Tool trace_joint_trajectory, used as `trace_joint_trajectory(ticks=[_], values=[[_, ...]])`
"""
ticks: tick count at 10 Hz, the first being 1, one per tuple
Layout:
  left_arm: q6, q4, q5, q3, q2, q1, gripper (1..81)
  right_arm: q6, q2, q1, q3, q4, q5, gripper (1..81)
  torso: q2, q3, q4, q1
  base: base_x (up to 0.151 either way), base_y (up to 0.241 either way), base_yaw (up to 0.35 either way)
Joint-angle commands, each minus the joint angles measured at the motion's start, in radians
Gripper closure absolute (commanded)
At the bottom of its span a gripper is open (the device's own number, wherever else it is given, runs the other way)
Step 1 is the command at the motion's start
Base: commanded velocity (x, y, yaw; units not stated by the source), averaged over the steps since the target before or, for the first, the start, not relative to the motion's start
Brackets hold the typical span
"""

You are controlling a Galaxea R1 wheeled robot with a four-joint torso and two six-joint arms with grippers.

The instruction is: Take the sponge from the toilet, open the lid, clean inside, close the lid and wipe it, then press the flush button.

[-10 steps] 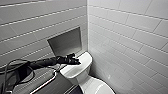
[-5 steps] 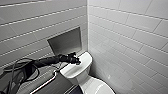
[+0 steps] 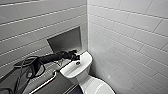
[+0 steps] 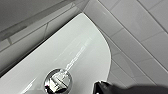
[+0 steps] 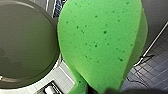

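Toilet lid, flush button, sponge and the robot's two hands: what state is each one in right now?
sponge: off the toilet, pinched in the right hand, bent at the grip.
lid: down, closed.
flush button: nothing touching it.
left hand: hovers over the tank top, close beside the button but apart from it.

head: high, down onto toilet (image 3: 72,70) | left wrist: close over flush button (image 4: 58,81), shared | right wrist: perhaps floorward
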Motion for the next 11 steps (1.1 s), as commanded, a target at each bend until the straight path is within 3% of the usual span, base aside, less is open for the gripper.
trace_joint_trajectory(ticks=[1,2,3,5,11], values=[[0.003,0.036,0.063,-0.071,0.041,-0.198,81.1,-0.002,-0.020,0.001,0.028,0.002,-0.080,81.1,0.000,-0.048,0.000,0.000,0.000,0.000,0.000],[0.003,0.036,0.063,-0.082,0.047,-0.203,81.1,-0.002,-0.020,0.001,0.030,0.002,-0.080,81.1,0.000,-0.066,0.000,0.000,0.000,0.000,0.000],[0.003,0.037,0.063,-0.092,0.053,-0.204,81.1,-0.002,-0.018,0.004,0.028,0.002,-0.080,81.1,0.000,-0.037,0.000,0.000,0.000,0.000,0.000],[0.003,0.057,0.071,-0.112,0.058,-0.206,81.1,-0.002,-0.017,0.005,0.025,0.002,-0.080,81.1,0.001,-0.057,0.000,0.001,0.000,0.000,0.000],[0.005,0.080,0.108,-0.201,0.068,-0.180,81.1,-0.002,-0.010,0.005,0.024,0.002,-0.080,81.1,0.001,-0.057,0.000,0.001,0.000,0.000,0.000]])
